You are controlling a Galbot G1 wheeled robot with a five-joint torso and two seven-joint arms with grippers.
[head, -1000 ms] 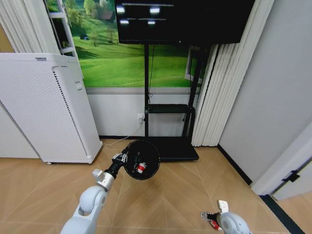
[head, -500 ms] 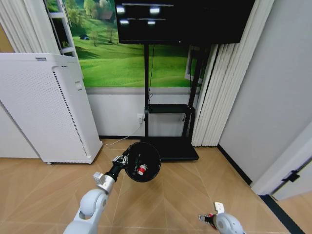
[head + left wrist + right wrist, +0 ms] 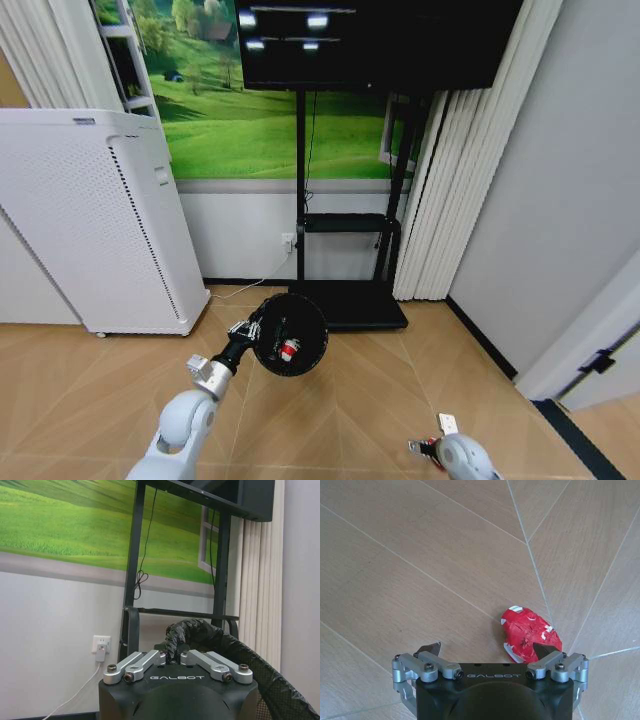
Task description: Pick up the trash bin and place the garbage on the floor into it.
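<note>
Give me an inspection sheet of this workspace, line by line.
Surface: bare wood floor.
Job's things: trash bin held up, litter inside; red packet on floor.
Clutter: nothing seen.
Grippers: left gripper jaws shut on the bin's rim; right gripper jaws open, just above floor, packet by one jaw.
Cables: white plug lead from wall socket.
Surroundings: white appliance, TV stand, curtains.
</note>
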